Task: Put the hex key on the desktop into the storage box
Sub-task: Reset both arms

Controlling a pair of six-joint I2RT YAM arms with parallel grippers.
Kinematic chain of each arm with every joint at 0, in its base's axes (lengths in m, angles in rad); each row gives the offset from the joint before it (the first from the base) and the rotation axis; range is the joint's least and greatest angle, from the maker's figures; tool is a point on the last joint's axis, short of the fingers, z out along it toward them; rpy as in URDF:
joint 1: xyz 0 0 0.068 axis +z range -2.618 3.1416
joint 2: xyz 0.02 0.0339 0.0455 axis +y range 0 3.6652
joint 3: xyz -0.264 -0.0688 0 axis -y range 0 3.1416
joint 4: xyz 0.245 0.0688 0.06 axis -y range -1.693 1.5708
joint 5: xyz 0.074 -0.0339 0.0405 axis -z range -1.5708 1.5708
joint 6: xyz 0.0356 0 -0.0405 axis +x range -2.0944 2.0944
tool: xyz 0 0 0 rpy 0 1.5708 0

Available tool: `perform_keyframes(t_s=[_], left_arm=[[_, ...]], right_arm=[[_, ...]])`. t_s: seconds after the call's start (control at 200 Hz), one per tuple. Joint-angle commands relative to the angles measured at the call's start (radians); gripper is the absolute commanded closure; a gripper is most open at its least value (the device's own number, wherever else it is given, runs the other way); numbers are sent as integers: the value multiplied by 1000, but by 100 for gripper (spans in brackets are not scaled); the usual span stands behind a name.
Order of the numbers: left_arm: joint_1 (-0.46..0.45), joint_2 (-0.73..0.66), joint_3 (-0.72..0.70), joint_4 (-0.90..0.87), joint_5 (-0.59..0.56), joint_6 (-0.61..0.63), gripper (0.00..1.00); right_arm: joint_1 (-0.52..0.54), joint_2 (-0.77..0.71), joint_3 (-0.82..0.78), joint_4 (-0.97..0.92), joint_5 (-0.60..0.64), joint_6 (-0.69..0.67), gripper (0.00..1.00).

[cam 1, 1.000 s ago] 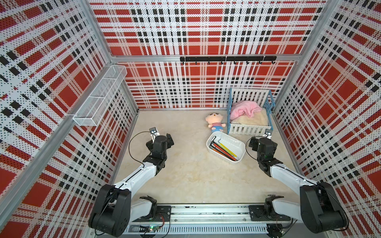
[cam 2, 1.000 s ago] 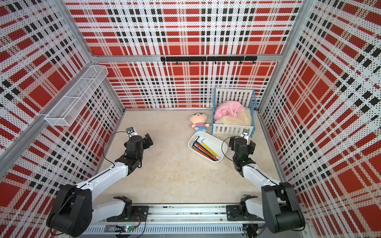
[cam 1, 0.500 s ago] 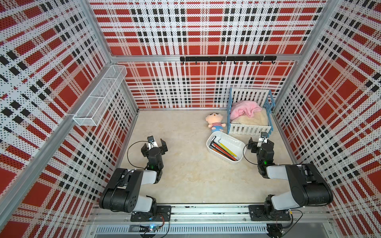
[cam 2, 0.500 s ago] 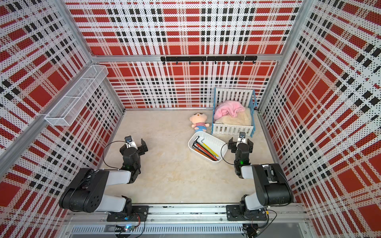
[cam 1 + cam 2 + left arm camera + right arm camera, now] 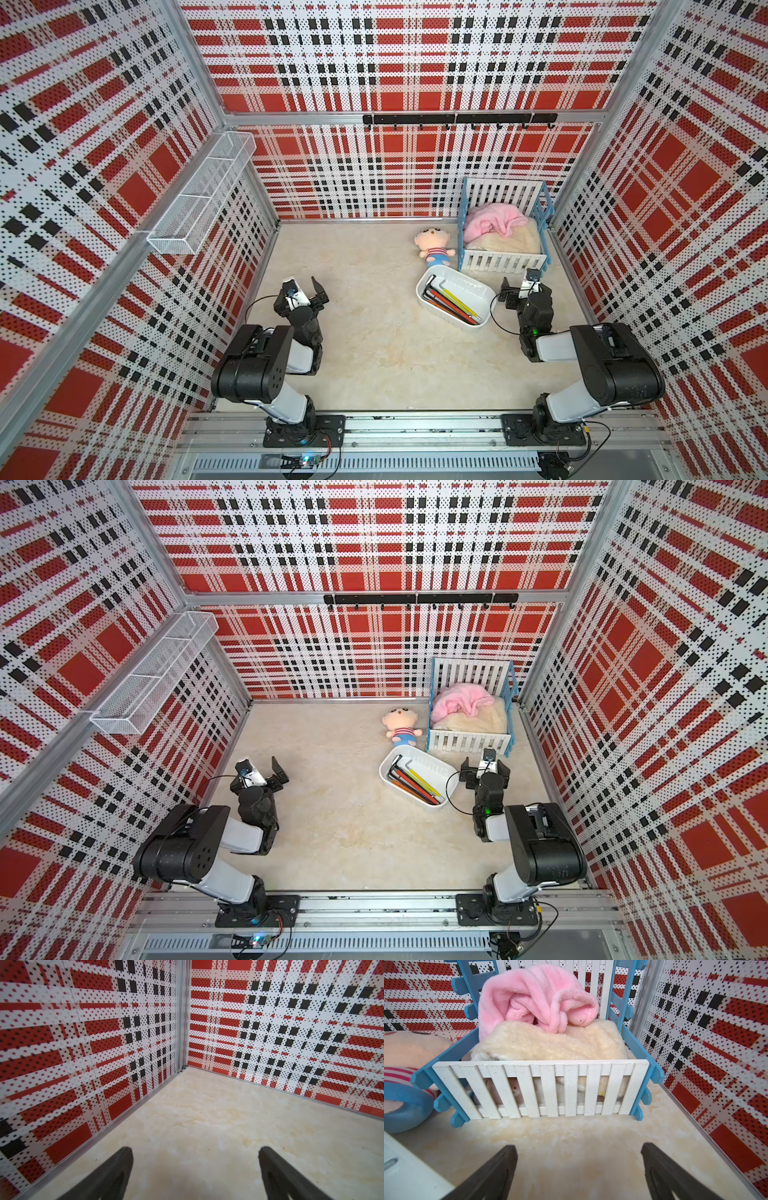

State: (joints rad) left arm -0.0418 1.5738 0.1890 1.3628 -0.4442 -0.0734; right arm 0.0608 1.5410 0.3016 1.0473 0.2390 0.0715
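Several L-shaped hex keys [image 5: 451, 301] lie in the glossy rounded storage box [image 5: 473, 287].

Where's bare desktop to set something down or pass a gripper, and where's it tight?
Free: the wide desktop middle, bordered by the left gripper, the storage box and the front rail; also the far-left stretch up to the back wall, left of the doll. Crowded: far right corner, where doll, crib, storage box and right gripper sit close together.

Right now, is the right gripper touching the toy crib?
Apart. The right wrist view shows a strip of bare desktop between the open right gripper and the white slatted front of the toy crib.
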Motion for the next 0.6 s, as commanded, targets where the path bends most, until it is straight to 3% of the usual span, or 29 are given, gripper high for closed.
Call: perform_keyframes(t_s=[0.0, 0.596], left_arm=[[-12, -9, 8, 35, 2, -3, 1], [-18, 0, 22, 28, -2, 8, 1]], right_arm=[[-12, 4, 2, 28, -9, 11, 0], [-12, 3, 0, 30, -9, 10, 0]])
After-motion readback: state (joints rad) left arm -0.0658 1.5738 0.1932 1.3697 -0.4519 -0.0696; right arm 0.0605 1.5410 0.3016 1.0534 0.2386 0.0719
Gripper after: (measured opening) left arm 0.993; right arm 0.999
